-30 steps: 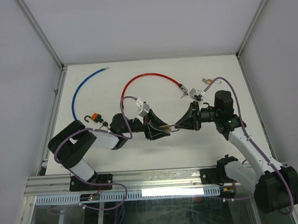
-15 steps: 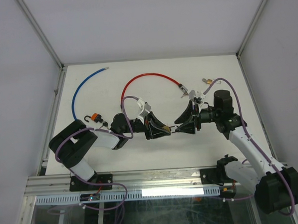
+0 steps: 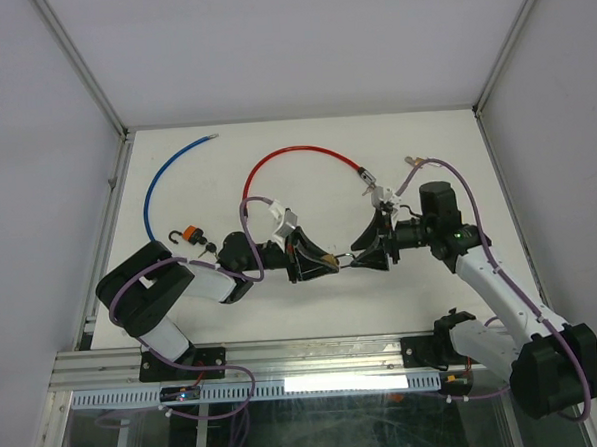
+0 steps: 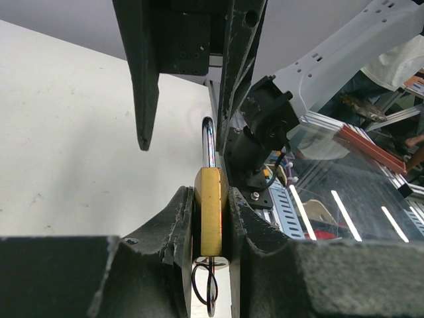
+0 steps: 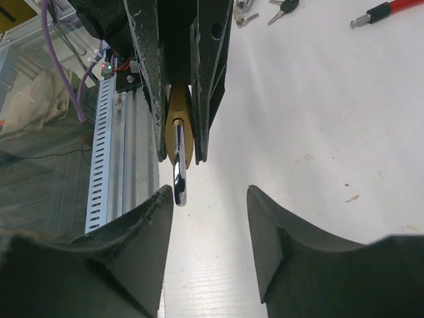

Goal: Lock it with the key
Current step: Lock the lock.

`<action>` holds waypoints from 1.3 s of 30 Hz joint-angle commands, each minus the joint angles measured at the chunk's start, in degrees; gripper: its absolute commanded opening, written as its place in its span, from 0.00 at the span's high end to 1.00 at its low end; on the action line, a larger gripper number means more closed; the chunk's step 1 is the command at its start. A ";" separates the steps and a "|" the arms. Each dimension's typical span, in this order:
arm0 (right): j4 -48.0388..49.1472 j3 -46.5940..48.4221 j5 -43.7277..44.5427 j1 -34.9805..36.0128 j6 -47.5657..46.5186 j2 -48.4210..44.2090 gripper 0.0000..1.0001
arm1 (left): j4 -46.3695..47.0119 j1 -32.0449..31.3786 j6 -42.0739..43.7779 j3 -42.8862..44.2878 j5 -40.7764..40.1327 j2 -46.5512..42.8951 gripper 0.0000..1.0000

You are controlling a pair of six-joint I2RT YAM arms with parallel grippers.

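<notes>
A brass padlock stands edge-on between the pads of my left gripper, which is shut on its body. Its steel shackle points up toward my right gripper. A key on a thin black ring hangs from the padlock's underside, between the left fingers. In the right wrist view the padlock and its shackle tip sit just beyond my right gripper, which is open and holds nothing. From above, the two grippers face each other at the table's middle.
A red cable arcs across the back of the table and a blue cable lies at the back left. A small orange-and-black lock sits behind my left forearm. Loose keys lie behind the right gripper. The aluminium rail runs along the near edge.
My left gripper closed on the padlock's body. The right gripper, shut at the shackle a second ago, has opened and let go.
</notes>
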 commanded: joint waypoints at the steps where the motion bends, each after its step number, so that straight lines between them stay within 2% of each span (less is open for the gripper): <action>1: -0.61 2.38 0.38 1.11 -2.76 0.20 0.52 | 7.19 -0.43 -0.84 0.15 -1.34 -2.88 1.00; 6: 1.15 1.73 -1.63 1.35 -1.35 -0.31 0.66 | 7.12 -0.50 -0.85 0.24 -1.34 -2.88 1.00; 12: 4.46 1.17 -3.60 1.33 2.44 -1.68 0.61 | 6.97 -0.49 -0.89 0.24 -1.16 -2.78 1.00; 18: 6.02 0.70 -4.51 1.18 3.65 -2.17 0.64 | 6.50 -0.48 -0.67 0.39 -1.14 -2.88 1.00; 24: 5.74 0.62 -4.83 1.22 3.07 -1.63 0.90 | 6.50 -0.43 -0.85 0.59 -1.16 -2.95 1.00; 26: 5.14 0.80 -4.96 1.24 2.37 -1.39 0.95 | 6.49 -0.44 -0.93 0.63 -1.29 -3.04 1.00; 30: 5.15 0.55 -5.62 1.53 2.16 -1.05 1.00 | 6.49 -0.45 -0.88 0.80 -2.00 -3.19 1.00; 39: 12.02 -1.32 -6.64 3.64 9.29 1.84 1.00 | 7.16 -0.47 -0.31 2.48 -4.61 -1.08 1.00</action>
